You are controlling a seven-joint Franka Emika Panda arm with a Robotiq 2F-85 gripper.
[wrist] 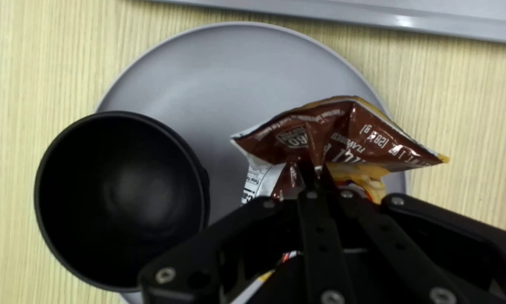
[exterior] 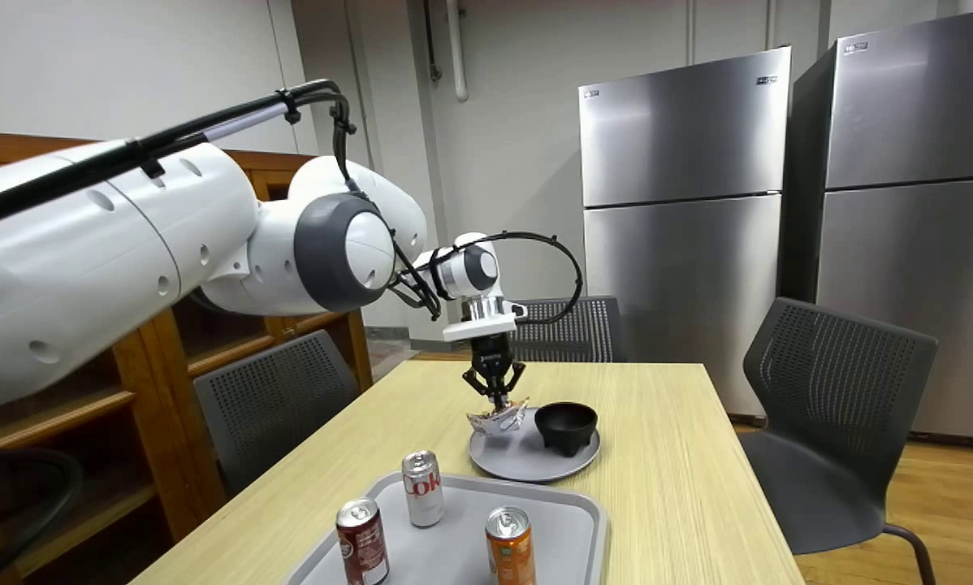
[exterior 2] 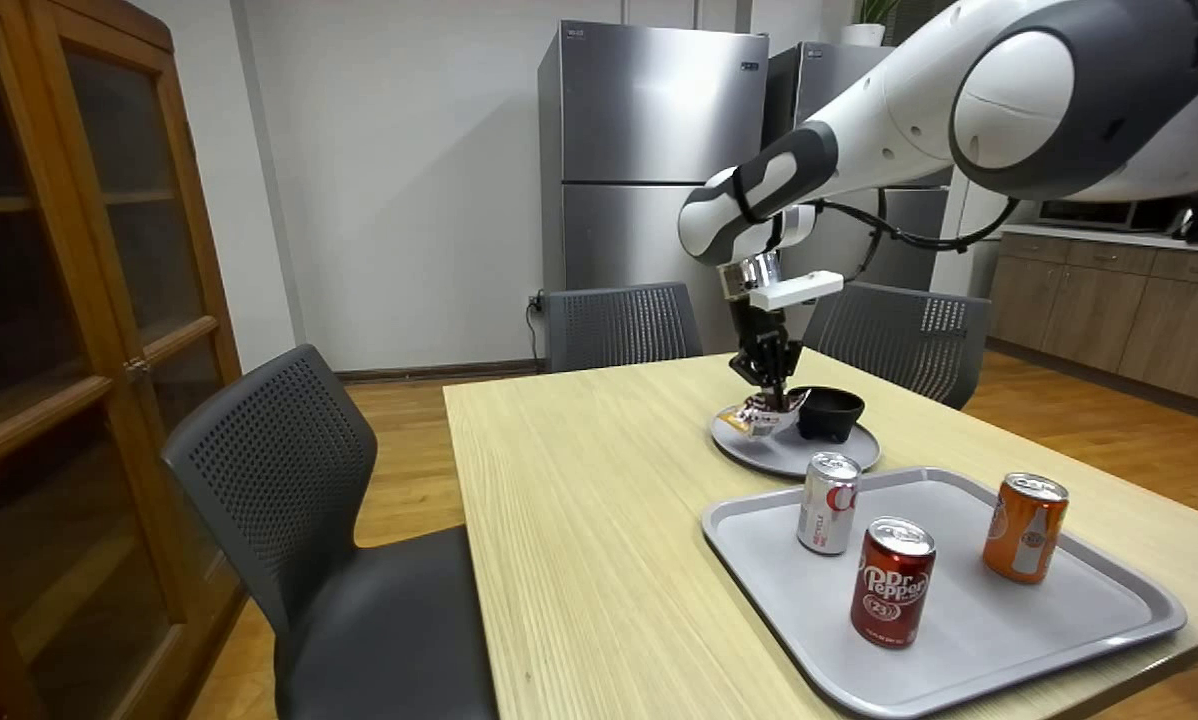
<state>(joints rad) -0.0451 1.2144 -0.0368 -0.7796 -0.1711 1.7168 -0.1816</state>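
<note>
Pinching crumpled brown-and-yellow foil snack bag (wrist: 341, 131) with black two-finger metal gripper (wrist: 318, 183), closed nearly fully on it. Held over round grey plate (wrist: 244, 71), beside round black footed bowl (wrist: 122, 194); cannot tell if resting. Apparently grasped already, not yet released. Nearby, on rectangular grey plastic tray (exterior 2: 1039, 630): silver metal can (exterior 2: 827, 508), dark-red metal can (exterior 2: 892, 585), orange metal can (exterior 2: 1025, 530).

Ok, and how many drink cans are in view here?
3, all upright on the grey tray: in an exterior view, the silver can stands nearest the plate, the red Dr Pepper can closest to the camera, the orange can rightmost. None appears hidden.
</note>
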